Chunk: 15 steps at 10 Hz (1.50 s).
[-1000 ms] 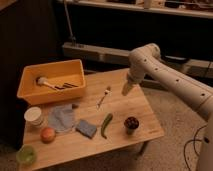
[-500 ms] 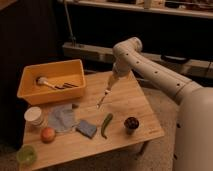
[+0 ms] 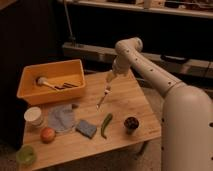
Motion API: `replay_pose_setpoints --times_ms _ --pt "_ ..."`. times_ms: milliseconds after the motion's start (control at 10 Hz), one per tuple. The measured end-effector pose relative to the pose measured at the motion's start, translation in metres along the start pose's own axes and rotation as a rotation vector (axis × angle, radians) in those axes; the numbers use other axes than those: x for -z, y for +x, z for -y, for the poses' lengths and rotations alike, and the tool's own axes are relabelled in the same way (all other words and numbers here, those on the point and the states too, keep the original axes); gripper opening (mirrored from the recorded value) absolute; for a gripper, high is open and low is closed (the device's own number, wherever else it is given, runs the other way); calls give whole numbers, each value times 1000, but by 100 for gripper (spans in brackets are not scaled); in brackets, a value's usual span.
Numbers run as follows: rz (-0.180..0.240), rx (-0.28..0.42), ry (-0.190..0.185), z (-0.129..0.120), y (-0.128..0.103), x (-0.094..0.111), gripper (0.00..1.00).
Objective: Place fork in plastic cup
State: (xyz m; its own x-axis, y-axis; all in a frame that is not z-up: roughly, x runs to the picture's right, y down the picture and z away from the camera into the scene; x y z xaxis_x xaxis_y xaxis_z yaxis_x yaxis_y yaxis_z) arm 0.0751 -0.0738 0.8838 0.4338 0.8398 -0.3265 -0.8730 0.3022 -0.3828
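Note:
The fork (image 3: pixel 102 98) lies on the wooden table (image 3: pixel 130 102) near its middle, pale head toward the back and slim dark handle toward the front. My gripper (image 3: pixel 109 78) hangs well above the fork's head, pointing down, open and holding nothing. The white arm reaches in from the right, its elbow high over the table's back edge. A greenish translucent plastic cup (image 3: pixel 26 154) stands at the table's front left corner, far from the gripper.
A yellow bin (image 3: pixel 30 92) at the back left holds a pale-headed brush (image 3: pixel 42 81) and dark sticks. In front lie a white cup (image 3: pixel 34 116), a grey cloth (image 3: pixel 62 118), an apple (image 3: pixel 47 134), a blue sponge (image 3: pixel 86 129), a green pepper (image 3: pixel 105 125) and a dark cup (image 3: pixel 131 123).
The arm has swung left from the table's right side and brought the gripper over the fork's head. The fork and the other objects have not moved.

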Motion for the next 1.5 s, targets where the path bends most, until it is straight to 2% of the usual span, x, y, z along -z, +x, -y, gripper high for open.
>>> replay_pose_setpoints --times_ms 100,200,300,600,700,900,1100,1200,1300,1500 --pt "0 31 -49 1 -1 -9 72" --pt "-4 42 -64 2 -2 -13 72" --pt "-25 78 -114 6 -1 -35 72" --pt "-45 136 -186 15 -1 -67 72" --pt "-34 159 -219 15 -3 -76 72" --pt "-7 178 -248 15 -4 -81 72" --pt "104 199 -262 15 -5 -80 72" --pt "130 198 -266 16 -1 -81 72" --pt "152 199 -280 13 -1 -83 72" --pt "169 201 -298 10 -1 -86 72"
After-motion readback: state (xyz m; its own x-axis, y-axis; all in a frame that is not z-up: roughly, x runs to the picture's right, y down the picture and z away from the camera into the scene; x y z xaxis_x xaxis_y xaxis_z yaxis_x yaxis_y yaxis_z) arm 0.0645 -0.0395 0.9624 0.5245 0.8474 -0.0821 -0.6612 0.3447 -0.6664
